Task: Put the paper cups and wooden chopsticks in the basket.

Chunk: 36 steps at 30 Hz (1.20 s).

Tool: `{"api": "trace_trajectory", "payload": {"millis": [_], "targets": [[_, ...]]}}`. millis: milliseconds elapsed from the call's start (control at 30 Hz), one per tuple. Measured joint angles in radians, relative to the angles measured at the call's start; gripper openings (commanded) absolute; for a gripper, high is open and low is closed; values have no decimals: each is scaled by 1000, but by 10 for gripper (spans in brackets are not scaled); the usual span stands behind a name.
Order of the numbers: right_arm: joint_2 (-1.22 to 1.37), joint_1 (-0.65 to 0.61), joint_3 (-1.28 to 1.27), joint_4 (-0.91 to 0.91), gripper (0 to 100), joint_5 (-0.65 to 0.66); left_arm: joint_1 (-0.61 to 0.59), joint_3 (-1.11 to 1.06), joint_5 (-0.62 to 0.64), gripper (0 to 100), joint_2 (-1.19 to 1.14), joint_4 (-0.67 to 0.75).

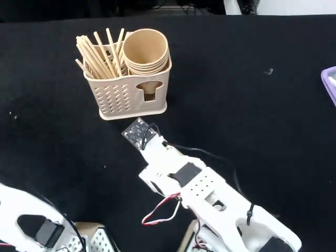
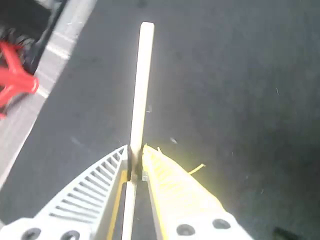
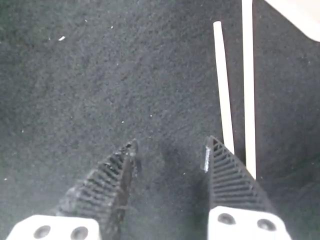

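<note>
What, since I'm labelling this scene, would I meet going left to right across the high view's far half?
Wooden chopsticks in the basket → stacked paper cups → purple object at the right edge.

- Purple object (image 1: 329, 84): cut by the high view's right edge, so its kind is unclear.
- Lower-left arm (image 1: 31, 226): cropped by the left and bottom edges.
- Middle arm (image 1: 210, 194): runs off the bottom edge, and its wrist covers the table beneath.
- Paper cups (image 1: 147, 52): nested, so the lower ones show only rims. The basket (image 1: 126, 97) wall hides their bodies.
- Bundled chopsticks (image 1: 100, 55): lower halves are hidden inside the basket.
- Held chopstick (image 2: 141, 85): the near end vanishes between the left gripper (image 2: 135, 150) fingers.
- Red object (image 2: 15, 82): blurred and cropped.
- Loose chopsticks (image 3: 222, 85): one is cut by the picture's edge, and the near ends pass behind a finger (image 3: 227, 175) of the right gripper (image 3: 170, 150).
- White shape (image 3: 300, 15): cropped at a corner, unidentifiable.
</note>
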State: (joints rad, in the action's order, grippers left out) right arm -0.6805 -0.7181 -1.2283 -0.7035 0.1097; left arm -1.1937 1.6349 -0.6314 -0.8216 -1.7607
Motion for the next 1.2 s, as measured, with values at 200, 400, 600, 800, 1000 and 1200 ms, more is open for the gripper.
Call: {"api": "trace_trajectory", "payload": {"millis": [200, 400, 600, 800, 1000, 1200], "targets": [[0, 0, 0, 0, 212, 0, -11, -89, 258, 29, 163, 0], [0, 0, 0, 0, 212, 0, 25, -506, 404, 29, 451, 0], [0, 0, -3, 0, 212, 3, 219, -956, 534, 29, 865, 23], [0, 0, -18, 0, 212, 6, 543, -1120, 660, 29, 1263, 187], [0, 0, -18, 0, 212, 6, 807, -1237, 789, 29, 1428, 361], [0, 0, -18, 0, 212, 6, 1014, -1244, 838, 30, 1475, 569]]}}
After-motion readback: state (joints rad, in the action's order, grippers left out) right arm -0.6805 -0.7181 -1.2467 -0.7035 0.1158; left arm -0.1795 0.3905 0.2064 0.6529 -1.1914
